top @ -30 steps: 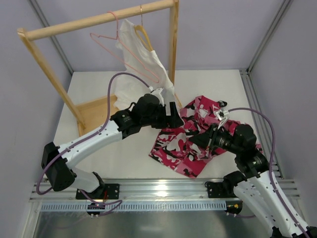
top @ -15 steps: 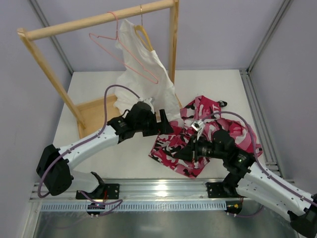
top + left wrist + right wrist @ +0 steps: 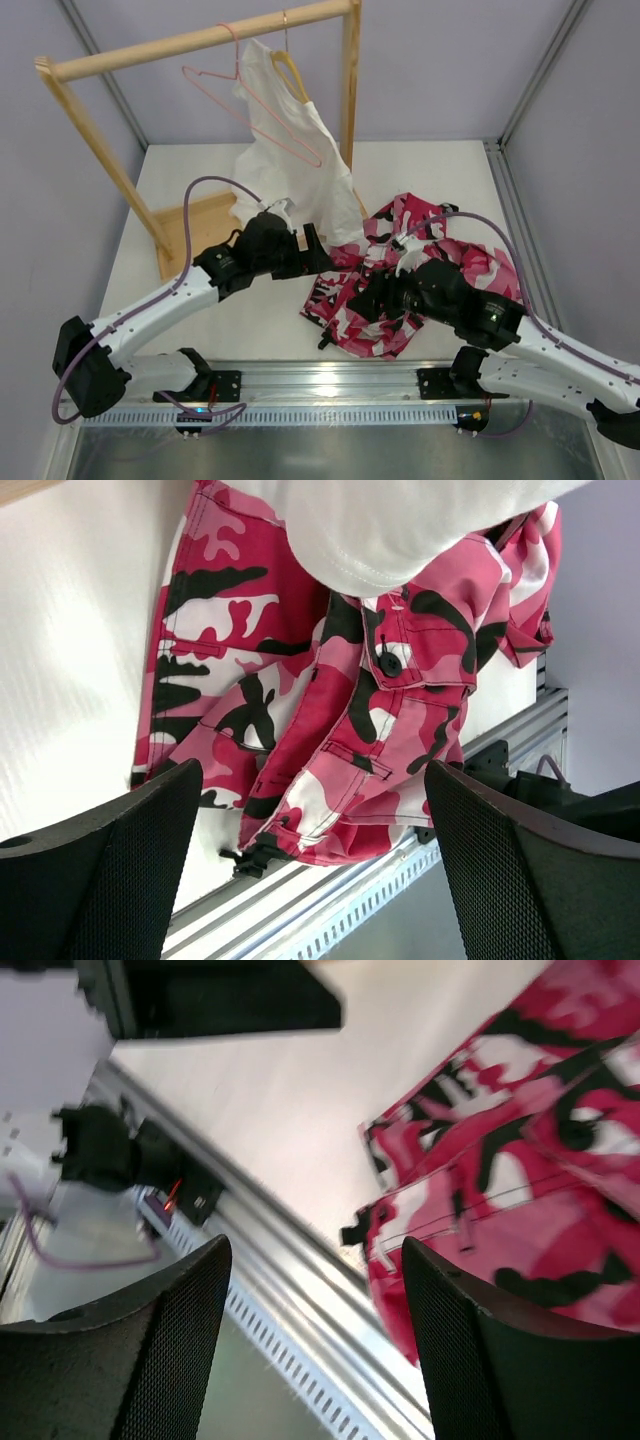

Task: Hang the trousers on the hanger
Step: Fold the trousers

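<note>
Pale lilac walls close the cell on three sides, and a white table fills its floor, with a metal rail along the near edge at 6 o'clock.

A wooden rack stands at 11 o'clock of the table. The hanger hangs by its hook on the rack's top bar and carries nothing. Just beside it a wooden hanger bears a white garment.

The trousers lie crumpled on the table at about 4 o'clock from its middle. Their near corner comes close to the metal rail, and the hem of the white garment reaches down to their far-left part.

The left arm stretches from its base at 7 o'clock toward the middle, with the elbow low. The left gripper is over the left border of the trousers. In the left wrist view its fingers stand wide apart with only the cloth seen between them, and they grip nothing.

The right arm bends in from 5 o'clock and points toward 9 o'clock. The right gripper is well above the near part of the trousers, also spread wide and without hold of anything.

Bare table shows at 9 o'clock of the trousers, and more at 1 o'clock near the far right corner post.
</note>
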